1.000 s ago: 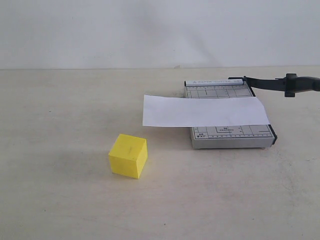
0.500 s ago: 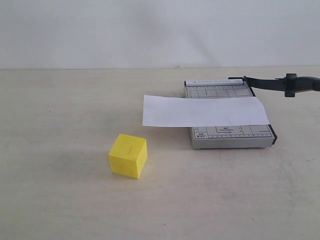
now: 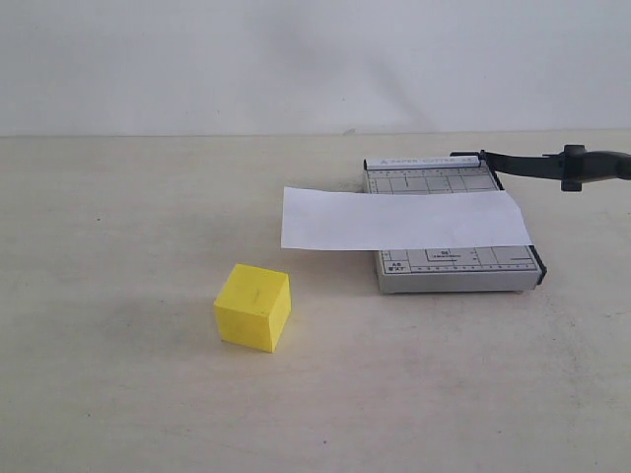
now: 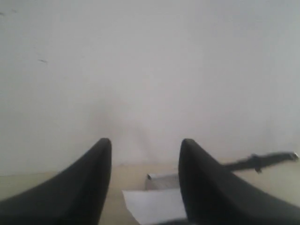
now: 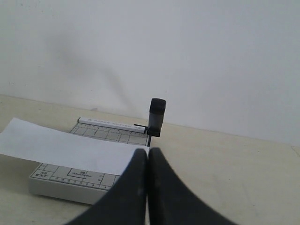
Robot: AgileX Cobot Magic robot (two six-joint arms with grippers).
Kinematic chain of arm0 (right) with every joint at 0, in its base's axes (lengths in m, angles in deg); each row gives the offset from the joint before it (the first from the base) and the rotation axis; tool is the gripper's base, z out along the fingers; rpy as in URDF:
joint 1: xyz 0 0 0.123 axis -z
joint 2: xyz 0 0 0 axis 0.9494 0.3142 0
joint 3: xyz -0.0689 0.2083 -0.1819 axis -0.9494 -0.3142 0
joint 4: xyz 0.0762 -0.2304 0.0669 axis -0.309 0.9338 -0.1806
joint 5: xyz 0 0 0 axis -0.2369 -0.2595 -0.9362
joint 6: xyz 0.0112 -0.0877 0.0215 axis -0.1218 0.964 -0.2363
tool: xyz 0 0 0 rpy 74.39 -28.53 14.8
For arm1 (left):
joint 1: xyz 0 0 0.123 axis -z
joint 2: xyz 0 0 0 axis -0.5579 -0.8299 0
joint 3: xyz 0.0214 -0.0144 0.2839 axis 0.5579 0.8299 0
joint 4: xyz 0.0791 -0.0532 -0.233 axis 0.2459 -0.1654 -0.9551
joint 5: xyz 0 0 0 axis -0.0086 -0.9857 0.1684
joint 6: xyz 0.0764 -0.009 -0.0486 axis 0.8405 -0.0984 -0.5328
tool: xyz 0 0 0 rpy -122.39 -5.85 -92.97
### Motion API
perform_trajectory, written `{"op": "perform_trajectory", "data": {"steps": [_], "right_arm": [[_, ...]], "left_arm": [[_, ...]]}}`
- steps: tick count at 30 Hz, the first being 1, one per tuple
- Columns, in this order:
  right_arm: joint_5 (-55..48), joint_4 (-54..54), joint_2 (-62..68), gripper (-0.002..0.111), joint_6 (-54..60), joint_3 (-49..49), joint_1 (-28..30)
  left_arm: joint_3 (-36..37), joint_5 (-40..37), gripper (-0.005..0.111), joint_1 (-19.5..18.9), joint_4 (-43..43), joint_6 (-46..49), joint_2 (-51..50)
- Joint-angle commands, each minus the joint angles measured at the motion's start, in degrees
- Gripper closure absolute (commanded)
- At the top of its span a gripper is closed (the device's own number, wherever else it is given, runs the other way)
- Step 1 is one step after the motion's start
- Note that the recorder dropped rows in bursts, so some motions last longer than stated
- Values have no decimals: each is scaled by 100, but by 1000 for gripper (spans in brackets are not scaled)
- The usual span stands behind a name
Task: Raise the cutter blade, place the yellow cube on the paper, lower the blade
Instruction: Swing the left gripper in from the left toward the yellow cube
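Note:
The yellow cube (image 3: 252, 307) rests on the table, to the left of and nearer than the cutter. The white paper (image 3: 399, 219) lies across the grey cutter base (image 3: 454, 268), overhanging its left side. From its hinge at the base's far right corner, the cutter blade (image 3: 552, 165) sticks out to the right, off the base and clear of the paper. Neither gripper shows in the exterior view. My left gripper (image 4: 146, 143) is open and empty, with the paper (image 4: 154, 206) and blade (image 4: 262, 161) far ahead. My right gripper (image 5: 148, 151) is shut on nothing, short of the blade handle (image 5: 157, 116).
The beige table (image 3: 128, 217) runs back to a plain white wall (image 3: 296, 59). The cutter base (image 5: 61, 185) fills the lower left of the right wrist view, with bare table (image 5: 225, 159) beside it.

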Motion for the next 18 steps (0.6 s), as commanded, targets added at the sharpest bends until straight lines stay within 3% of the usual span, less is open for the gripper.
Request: {"op": "perform_trajectory", "data": {"steps": [1, 4, 6, 10, 13, 18], "right_arm": [[70, 21, -39, 108, 12, 4, 15], [70, 21, -39, 108, 12, 4, 15], [70, 21, -39, 108, 12, 4, 15], [70, 21, -39, 108, 12, 4, 15], [70, 21, -39, 108, 12, 4, 15], [70, 21, -39, 108, 12, 4, 15]], "left_arm": [[-663, 986, 75, -12, 2584, -1686, -1485], [-1284, 1512, 101, -12, 2746, -1411, -2614], [-1764, 1847, 102, -12, 2748, -1092, -3315], [-2566, 1810, 102, 202, 2748, -1059, -4462], [-3136, 1381, 102, 721, 2874, -1016, -5191], [-3789, -457, 102, 2115, 2980, -641, -6198]]}}
